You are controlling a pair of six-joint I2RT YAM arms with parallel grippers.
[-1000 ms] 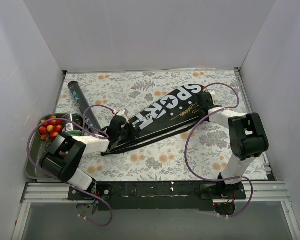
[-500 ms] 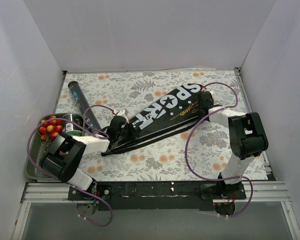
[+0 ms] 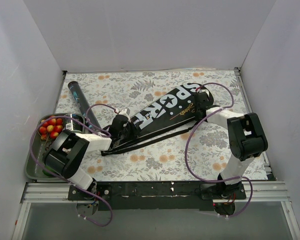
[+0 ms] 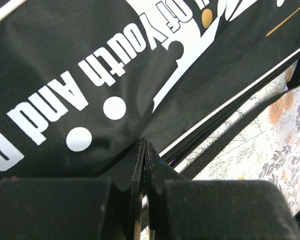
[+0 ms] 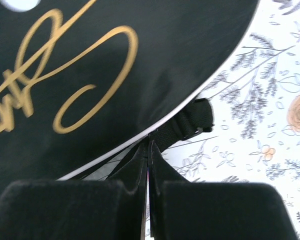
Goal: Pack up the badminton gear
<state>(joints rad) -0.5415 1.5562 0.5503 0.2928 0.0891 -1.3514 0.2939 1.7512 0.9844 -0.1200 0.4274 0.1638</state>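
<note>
Across floral table (image 3: 160, 162), racket bag (image 3: 162, 111) lies diagonal; rackets unseen, presumably inside. Shuttle tube (image 3: 81, 104) lies outside at far left, unpacked. Left gripper (image 4: 144, 146) pinches bag's narrow end, right gripper (image 5: 149, 139) its wide rim, fingers pressed together.

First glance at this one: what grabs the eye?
The long black racket bag lettered SPORT lies diagonally across the floral table. Both tools are pinched shut on its edge, the left tool at the narrow end, the right tool at the wide end. A tray of red fruit sits far left.
</note>
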